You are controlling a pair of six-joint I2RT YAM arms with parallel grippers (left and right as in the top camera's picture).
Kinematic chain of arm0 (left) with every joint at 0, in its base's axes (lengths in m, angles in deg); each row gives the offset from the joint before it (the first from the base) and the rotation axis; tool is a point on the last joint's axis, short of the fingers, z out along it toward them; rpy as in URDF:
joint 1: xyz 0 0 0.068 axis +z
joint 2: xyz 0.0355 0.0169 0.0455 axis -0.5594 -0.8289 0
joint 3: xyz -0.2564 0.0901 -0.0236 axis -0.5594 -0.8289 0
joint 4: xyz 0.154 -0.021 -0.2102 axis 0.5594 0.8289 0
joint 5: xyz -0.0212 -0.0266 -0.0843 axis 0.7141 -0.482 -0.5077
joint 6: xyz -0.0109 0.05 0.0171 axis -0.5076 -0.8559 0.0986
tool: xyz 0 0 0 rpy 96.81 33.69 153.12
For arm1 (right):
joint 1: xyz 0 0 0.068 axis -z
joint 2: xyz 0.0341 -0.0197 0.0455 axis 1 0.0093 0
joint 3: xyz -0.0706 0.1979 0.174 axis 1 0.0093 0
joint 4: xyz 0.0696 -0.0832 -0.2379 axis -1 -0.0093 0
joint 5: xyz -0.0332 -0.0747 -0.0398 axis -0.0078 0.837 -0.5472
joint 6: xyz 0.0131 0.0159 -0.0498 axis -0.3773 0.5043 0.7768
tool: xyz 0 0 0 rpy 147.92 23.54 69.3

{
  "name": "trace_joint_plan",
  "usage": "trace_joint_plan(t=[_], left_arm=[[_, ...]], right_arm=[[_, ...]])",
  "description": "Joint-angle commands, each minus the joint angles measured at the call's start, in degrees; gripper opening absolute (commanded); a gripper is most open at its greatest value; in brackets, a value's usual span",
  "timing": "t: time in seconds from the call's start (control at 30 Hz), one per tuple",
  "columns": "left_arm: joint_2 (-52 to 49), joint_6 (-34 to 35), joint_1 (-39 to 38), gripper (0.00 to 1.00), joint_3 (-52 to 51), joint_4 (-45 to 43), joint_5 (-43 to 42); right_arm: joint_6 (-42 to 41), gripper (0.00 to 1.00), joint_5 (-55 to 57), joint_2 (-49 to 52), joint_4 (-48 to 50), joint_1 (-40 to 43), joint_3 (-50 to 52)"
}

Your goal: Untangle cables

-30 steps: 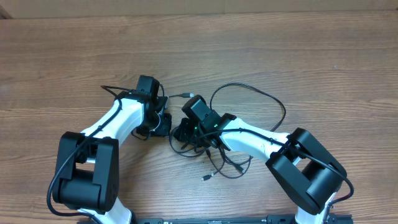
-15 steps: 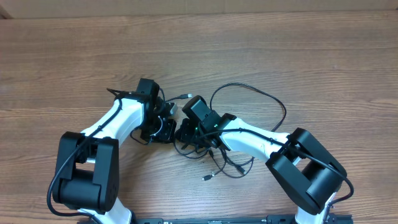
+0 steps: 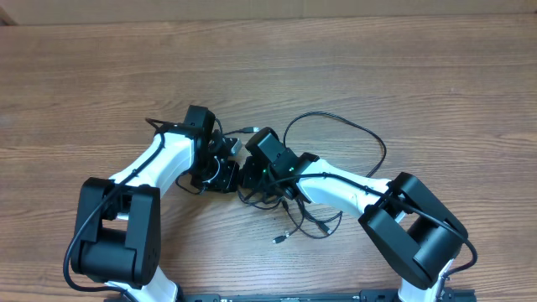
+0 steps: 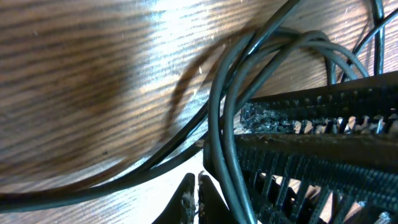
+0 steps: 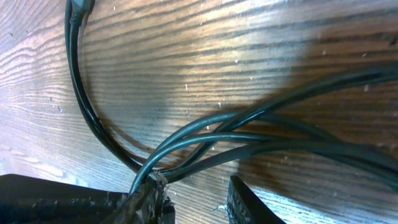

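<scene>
Since a second ago left gripper [image 4: 196, 194] has slid right to the thin, glossy black cables [image 4: 224, 143], jaws pressed together; right gripper [image 5: 196, 199] stands part-spread, cables against one finger.

A brown wood-grain worktop [image 3: 436, 75] is filling nearly the whole overhead view, its darker streaks running from side to side. Along the far edge a pale tan strip [image 3: 252, 7] is showing, too narrow to tell what it is. In both wrist views light is glancing off the surface, leaving bright patches on the grain and soft shadows beside them.
</scene>
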State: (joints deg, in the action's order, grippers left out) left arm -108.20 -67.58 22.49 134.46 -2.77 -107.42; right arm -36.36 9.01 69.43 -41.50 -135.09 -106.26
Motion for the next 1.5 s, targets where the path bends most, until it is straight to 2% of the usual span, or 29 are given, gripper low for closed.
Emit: trace_joint_plan(t=[0.0, 0.23, 0.37, 0.5, 0.67, 1.2, 1.47], left_arm=[[0.00, -1.27, 0.00, 0.05, 0.70, -1.01, 1.01], [0.11, -0.79, 1.68, 0.04, 5.68, 2.67, 0.98], [0.24, 1.20, 1.84, 0.04, 8.31, 2.62, 1.33], [0.20, 5.09, 1.60, 0.05, 7.43, 0.33, 6.64], [0.20, 5.99, 0.90, 0.05, 3.93, -3.45, 7.96], [0.20, 6.45, 0.57, 0.07, 1.09, -7.13, 7.43], [0.20, 6.45, 0.57, 0.06, 1.07, -4.28, 4.44]], right_arm=[[-0.37, 0.33, 3.02, 0.33, 0.81, -0.07, 0.17], [-1.22, 0.33, 3.50, 0.50, 1.62, -0.07, 0.17], [-1.22, 0.39, 3.50, 0.50, 3.43, -0.07, 0.17], [-1.22, 0.39, 4.26, 0.52, 3.63, -0.07, 0.17], [-1.22, 0.39, 5.11, 0.59, 3.63, -0.07, 0.17], [-1.22, 0.39, 5.81, 0.61, 4.52, -0.13, 0.17], [-1.20, 0.39, 5.79, 0.61, 4.28, -0.13, 0.17]])
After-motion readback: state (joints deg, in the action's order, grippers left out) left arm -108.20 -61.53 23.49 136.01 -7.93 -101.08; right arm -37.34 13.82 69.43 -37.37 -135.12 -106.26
